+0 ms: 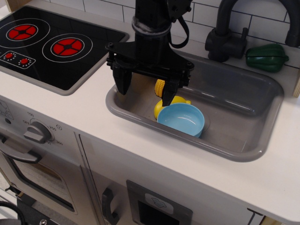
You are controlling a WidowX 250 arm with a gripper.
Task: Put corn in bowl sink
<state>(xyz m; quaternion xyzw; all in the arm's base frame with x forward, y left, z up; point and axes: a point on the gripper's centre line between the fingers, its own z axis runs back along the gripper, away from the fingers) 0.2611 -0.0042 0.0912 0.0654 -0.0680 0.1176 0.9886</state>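
Corn (160, 86) beside the right finger of the gripper (146, 88), above the sink (243, 105), jaws spread wide, grip on it unclear, blue bowl (182, 120) below beside yellow toy (165, 106)

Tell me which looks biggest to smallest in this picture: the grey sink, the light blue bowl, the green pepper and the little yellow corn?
1. Grey rectangular sink basin, by far the biggest.
2. Light blue round plastic bowl.
3. Green toy pepper; it sits farther back, so it might match the bowl.
4. Small ribbed yellow corn.
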